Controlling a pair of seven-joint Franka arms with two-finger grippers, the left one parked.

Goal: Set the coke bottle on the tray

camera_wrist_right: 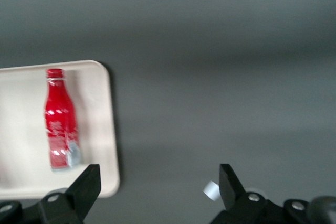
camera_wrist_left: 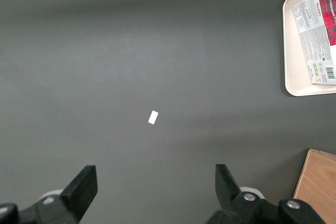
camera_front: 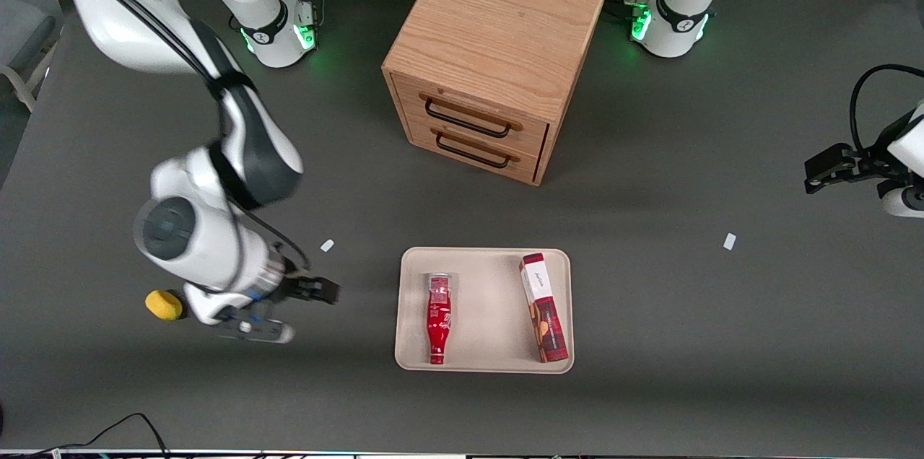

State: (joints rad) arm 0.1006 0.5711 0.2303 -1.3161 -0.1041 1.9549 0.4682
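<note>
The coke bottle lies flat on the beige tray, along the tray's edge toward the working arm, neck pointing to the front camera. It also shows in the right wrist view on the tray. My right gripper hovers above the bare table beside the tray, toward the working arm's end. Its fingers are wide open and empty; in the right wrist view the gripper has only table between its fingers.
A red-and-white biscuit box lies on the tray's edge toward the parked arm. A wooden drawer cabinet stands farther from the front camera. A yellow object lies by the working arm. Small white tags lie on the table.
</note>
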